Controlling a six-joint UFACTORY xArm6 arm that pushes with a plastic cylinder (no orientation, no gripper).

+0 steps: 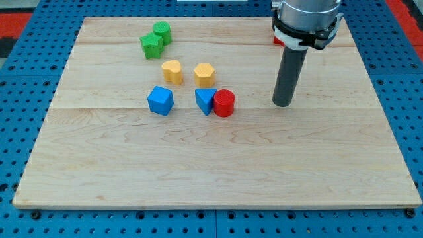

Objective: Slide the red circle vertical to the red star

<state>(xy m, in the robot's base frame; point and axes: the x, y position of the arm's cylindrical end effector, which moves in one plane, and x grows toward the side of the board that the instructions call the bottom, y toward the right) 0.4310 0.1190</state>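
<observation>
The red circle (224,103) stands on the wooden board (218,165) near the middle and touches the right side of a blue triangle (205,100). My tip (283,104) rests on the board to the right of the red circle, with a clear gap between them. Only a small red sliver (278,41) shows behind the arm at the view's top right. It looks like the red star, but its shape is hidden.
A blue cube (160,100) lies left of the blue triangle. A yellow heart (172,71) and a yellow hexagon (205,75) sit above them. A green star (151,46) and a green circle (162,32) touch at the top left.
</observation>
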